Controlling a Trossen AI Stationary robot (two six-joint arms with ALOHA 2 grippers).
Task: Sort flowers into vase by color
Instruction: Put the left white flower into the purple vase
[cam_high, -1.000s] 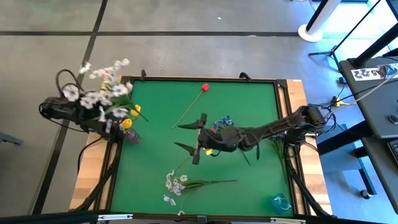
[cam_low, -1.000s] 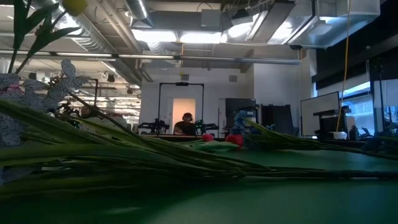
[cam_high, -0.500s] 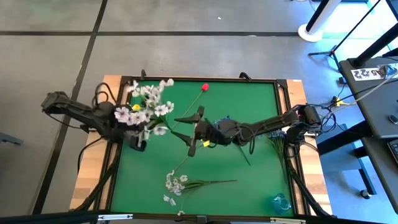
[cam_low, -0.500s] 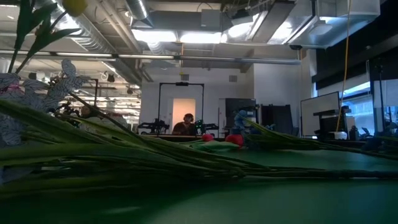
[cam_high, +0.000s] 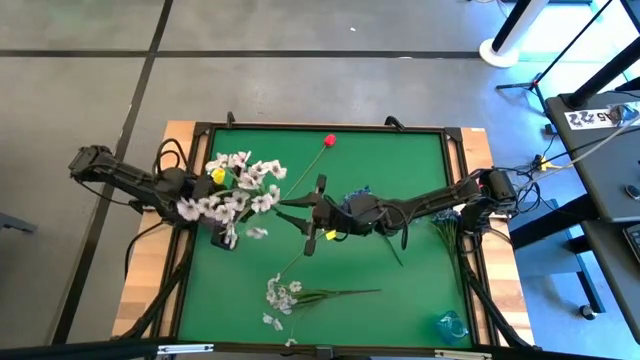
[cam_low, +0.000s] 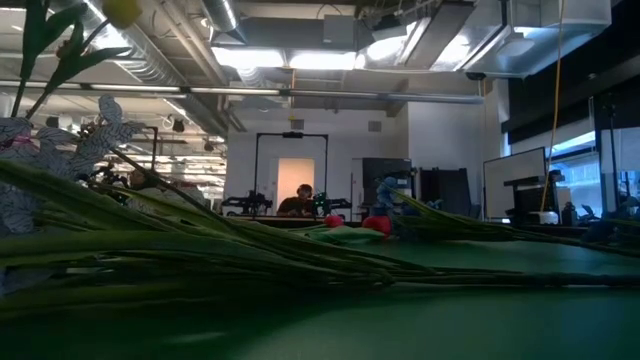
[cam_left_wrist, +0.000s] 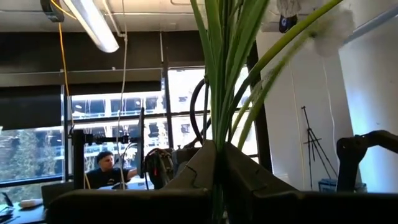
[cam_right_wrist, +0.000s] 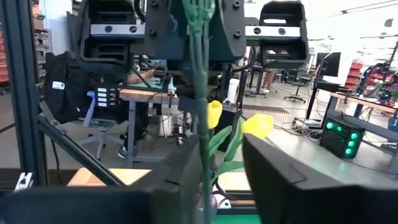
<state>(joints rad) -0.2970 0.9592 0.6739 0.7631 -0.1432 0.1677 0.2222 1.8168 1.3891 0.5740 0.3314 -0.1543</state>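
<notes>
My left gripper (cam_left_wrist: 217, 158) is shut on a bunch of white flowers (cam_high: 238, 185) above the mat's left part. In the right wrist view that gripper (cam_right_wrist: 186, 37) shows head-on. A stem (cam_right_wrist: 202, 106) runs down from it beside two yellow tulips (cam_right_wrist: 214, 115). The blossoms hide most of the vase in the high view. My right gripper (cam_high: 306, 221) reaches level toward the table's left at mid-mat, fingers apart. A yellow tulip head (cam_high: 328, 235) shows by its near finger. A red tulip (cam_high: 329, 141) lies on the mat at the far middle. My left gripper pinches several green stems (cam_left_wrist: 217, 134) of the white flowers between its two fingers. The fingers come level from the table's left and lie across the stems. The stems stand upright, blossoms above the fingers. Whether my right gripper touches the yellow tulip, I cannot tell.
A white spray (cam_high: 283, 295) with a long stem lies near the front edge. Blue blossoms (cam_high: 357, 193) lie beside the right arm and green stems (cam_high: 445, 230) at the right edge. A teal glass (cam_high: 450, 325) stands at the near right corner. Stems (cam_low: 200, 250) cross the low view.
My left gripper has carried the white flowers from beyond the table's left edge toward the right, over the mat, then a little toward the near edge. My right gripper has gone slightly toward the table's left, and its fingers have drawn closer together.
</notes>
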